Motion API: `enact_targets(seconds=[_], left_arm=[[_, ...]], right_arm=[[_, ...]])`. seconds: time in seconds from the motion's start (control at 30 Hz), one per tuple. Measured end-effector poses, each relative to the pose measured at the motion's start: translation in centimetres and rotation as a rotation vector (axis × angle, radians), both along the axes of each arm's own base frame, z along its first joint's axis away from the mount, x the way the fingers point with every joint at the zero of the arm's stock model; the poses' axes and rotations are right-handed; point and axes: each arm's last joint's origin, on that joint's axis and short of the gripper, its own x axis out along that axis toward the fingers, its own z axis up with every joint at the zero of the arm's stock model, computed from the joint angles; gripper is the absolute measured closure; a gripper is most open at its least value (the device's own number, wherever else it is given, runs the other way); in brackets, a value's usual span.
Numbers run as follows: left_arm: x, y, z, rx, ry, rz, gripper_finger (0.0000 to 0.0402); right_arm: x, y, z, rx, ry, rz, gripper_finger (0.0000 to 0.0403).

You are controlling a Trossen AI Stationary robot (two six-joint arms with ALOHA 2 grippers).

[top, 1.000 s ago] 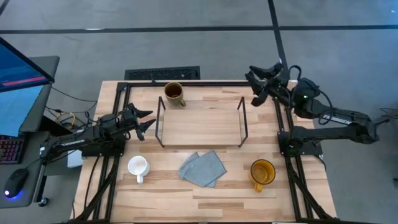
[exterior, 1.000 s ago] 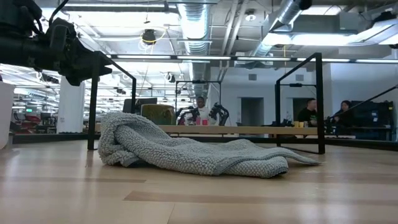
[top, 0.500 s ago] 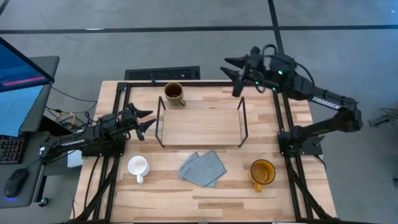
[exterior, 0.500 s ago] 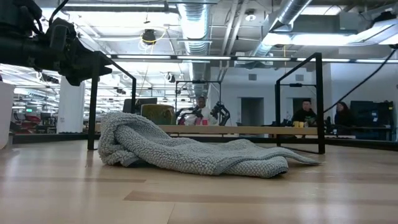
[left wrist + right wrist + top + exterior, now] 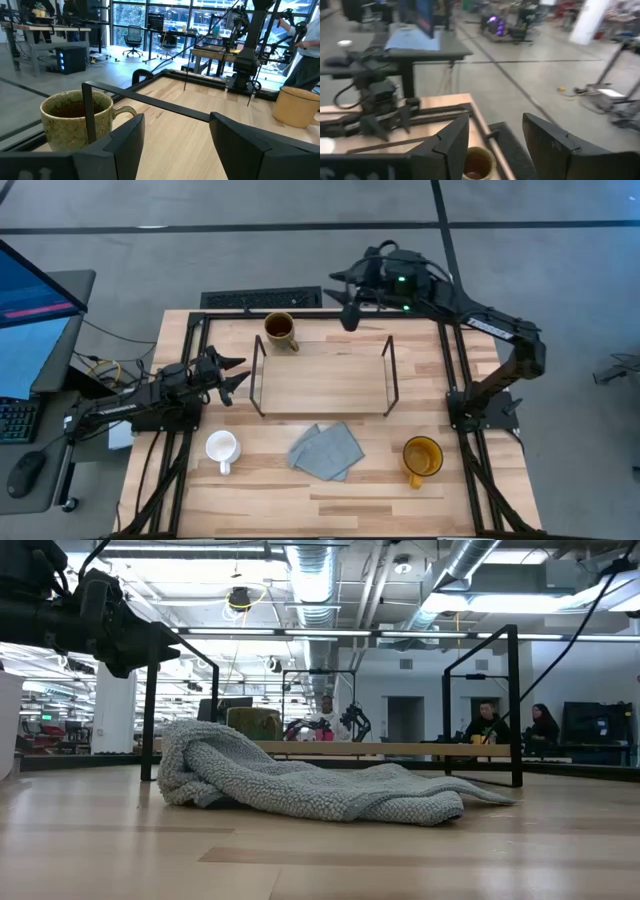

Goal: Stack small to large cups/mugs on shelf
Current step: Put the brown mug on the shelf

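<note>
The olive-brown mug [image 5: 281,331] stands on the table behind the shelf's far left corner; it also shows in the left wrist view [image 5: 75,118] and the right wrist view [image 5: 477,163]. The small white mug [image 5: 221,448] stands near the table's front left. The yellow-amber mug [image 5: 422,458] stands at the front right and shows in the left wrist view [image 5: 298,106]. The shelf [image 5: 323,382], a light-wood board with black wire ends, stands mid-table with nothing on it. My left gripper [image 5: 237,376] is open, left of the shelf. My right gripper [image 5: 342,300] is open above the table's far edge, right of the olive-brown mug.
A crumpled grey-blue cloth [image 5: 327,450] lies in front of the shelf and lies across the middle of the low view [image 5: 300,780]. A black keyboard [image 5: 262,299] lies beyond the far edge. A desk with a monitor [image 5: 30,310] stands to the left. People sit in the room behind [image 5: 487,724].
My right gripper has swung from beyond the table's far right corner leftward along the far edge, toward the olive-brown mug, turning with the arm. Its fingers have stayed open. My left arm and all the mugs have kept still.
</note>
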Motion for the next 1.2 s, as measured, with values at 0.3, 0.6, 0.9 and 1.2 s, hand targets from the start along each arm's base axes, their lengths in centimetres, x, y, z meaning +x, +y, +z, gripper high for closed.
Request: enact_targets(seconds=[0.3,0.6,0.9,1.2], left_arm=[[0.0,0.0,0.0,0.000,0.000,0.000,0.0187],[0.0,0.0,0.0,0.000,0.000,0.000,0.0187],[0.0,0.0,0.0,0.000,0.000,0.000,0.0187],[0.0,0.0,0.0,0.000,0.000,0.000,0.0187]], right_arm=[[4.7,-1.2,-4.6,-0.029,0.165,0.087,0.0193],[7.7,-1.7,-9.3,0.104,0.278,0.070,0.0193],[10.1,-0.5,-12.7,0.265,0.319,0.047,0.0193],[12.1,1.0,-15.3,0.399,0.320,0.020,0.0193]])
